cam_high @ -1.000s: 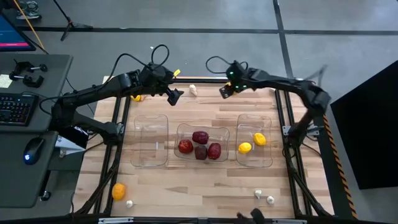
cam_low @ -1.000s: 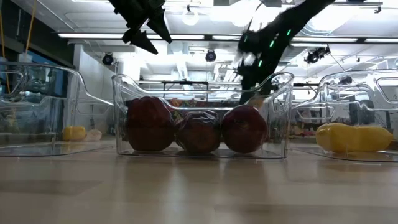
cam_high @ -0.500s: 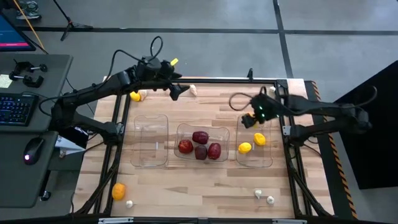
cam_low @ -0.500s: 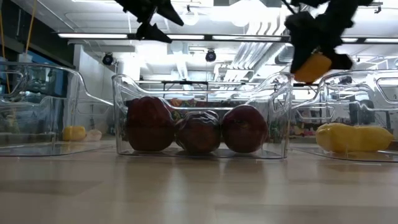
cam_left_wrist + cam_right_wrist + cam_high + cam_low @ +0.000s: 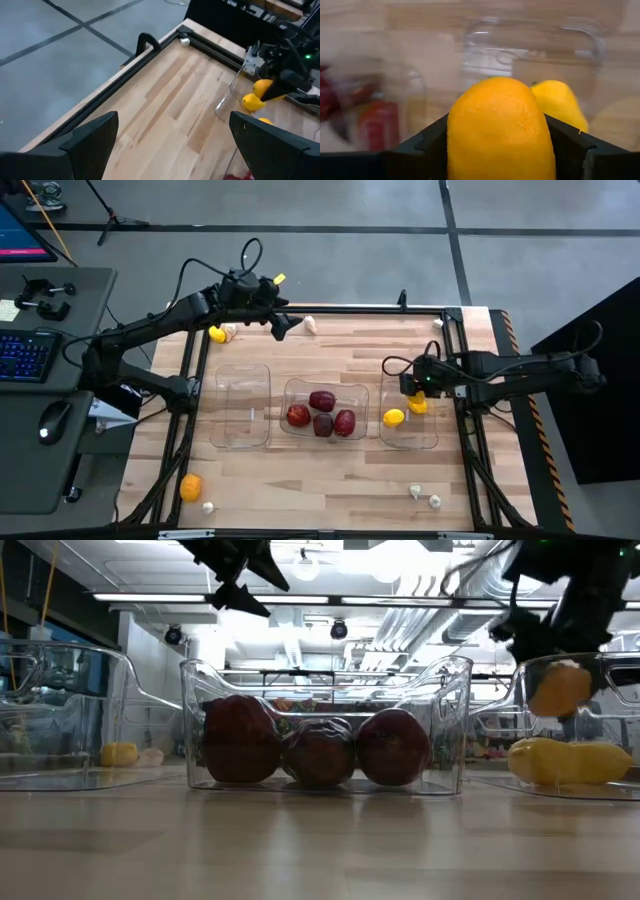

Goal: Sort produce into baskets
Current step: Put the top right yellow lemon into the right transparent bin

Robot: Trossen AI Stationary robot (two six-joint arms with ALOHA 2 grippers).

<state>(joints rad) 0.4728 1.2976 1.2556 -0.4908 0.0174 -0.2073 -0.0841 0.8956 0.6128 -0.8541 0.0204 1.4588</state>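
Over the right-hand bin: the right gripper (image 5: 413,387) has swung across from the table's far edge and now hangs above the clear rectangular plastic basket on the right (image 5: 432,435).
Right jaws: clamped on an orange lemon-shaped fruit (image 5: 500,131), one dark finger on each side, no gap that I can see.
What changed: a second ago that arm was up by the back rail, now the fruit (image 5: 559,689) is inside the basket's outline, just above two yellow lemons (image 5: 394,418) already lying in there.
What it means: looks like the drop is next, so this piece is basically sorted.
Left gripper (image 5: 278,326): raised near the far edge, fingers spread wide, holding nothing, close to a small white garlic-like piece (image 5: 311,324).
Middle clear bin (image 5: 325,386): four dark red round fruits (image 5: 322,400).
Left clear bin (image 5: 243,405): nothing in it that I can spot.
Still loose: an orange fruit (image 5: 190,486) and little white bulbs (image 5: 416,492) along the near edge, so plenty left.
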